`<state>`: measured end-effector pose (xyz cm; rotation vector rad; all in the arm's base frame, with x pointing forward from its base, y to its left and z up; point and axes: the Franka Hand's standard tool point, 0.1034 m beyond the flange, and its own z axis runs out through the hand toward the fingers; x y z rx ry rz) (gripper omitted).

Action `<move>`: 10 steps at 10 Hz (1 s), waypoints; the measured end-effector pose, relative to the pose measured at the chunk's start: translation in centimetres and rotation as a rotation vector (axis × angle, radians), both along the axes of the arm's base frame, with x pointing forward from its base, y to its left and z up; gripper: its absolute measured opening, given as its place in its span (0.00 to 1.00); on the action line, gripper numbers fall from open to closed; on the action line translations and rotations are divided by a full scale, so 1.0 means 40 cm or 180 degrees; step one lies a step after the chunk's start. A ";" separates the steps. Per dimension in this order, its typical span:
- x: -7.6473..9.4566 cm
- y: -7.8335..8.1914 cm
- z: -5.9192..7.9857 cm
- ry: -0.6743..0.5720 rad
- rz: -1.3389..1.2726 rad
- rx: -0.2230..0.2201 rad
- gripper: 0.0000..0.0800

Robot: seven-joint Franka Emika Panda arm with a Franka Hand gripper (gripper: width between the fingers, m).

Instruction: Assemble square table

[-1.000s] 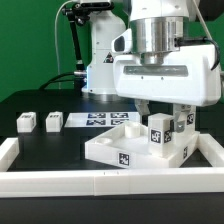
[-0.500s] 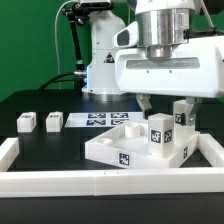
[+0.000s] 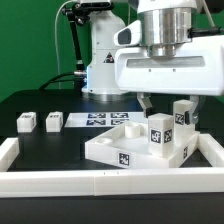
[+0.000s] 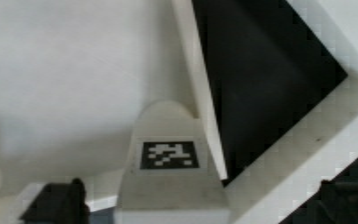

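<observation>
1. Overhead, the gripper [image 3: 165, 106] [image 4: 197, 205] hangs with its jaws wide apart and a leg's top between the pads. In the wrist view the dark fingertips [image 4: 55, 200] sit far to either side of the frame.

2. In the gap stands a tagged leg [image 4: 167, 150], upright, its long axis vertical and roughly in line with the retreat. The coming move turns on this: a straight rise should bring the fingers up either side of it and clear, though its tag face looks slightly off-centre between them.

3. From the exterior view, two legs stand on the table top [image 3: 100, 150]: a front leg [image 3: 157, 133] and a rear leg [image 3: 183, 114], close together towards the exterior view's right. The wrist view shows the rear one; I cannot tell whether either is seated.

4. The table top lies flat, rim up, on the black table surface [image 3: 50, 145].

5. Two loose legs [image 3: 26, 122] [image 3: 54, 121] lie side by side, well apart from the gripper, at the exterior view's left.

6. Between them and the table top lies the marker board [image 3: 100, 122].

7. A white border rail [image 3: 100, 182] fences the near edge, and the room behind is green-walled.
</observation>
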<state>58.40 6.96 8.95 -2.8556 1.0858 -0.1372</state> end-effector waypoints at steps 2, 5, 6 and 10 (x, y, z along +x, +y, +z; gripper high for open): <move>-0.041 -0.022 0.034 -0.0044 0.0331 0.0018 0.81; -0.082 -0.087 0.087 -0.0086 0.0404 0.0048 0.81; -0.081 -0.083 0.083 -0.0078 0.0416 0.0044 0.81; -0.082 -0.083 0.080 -0.0074 0.0431 0.0040 0.81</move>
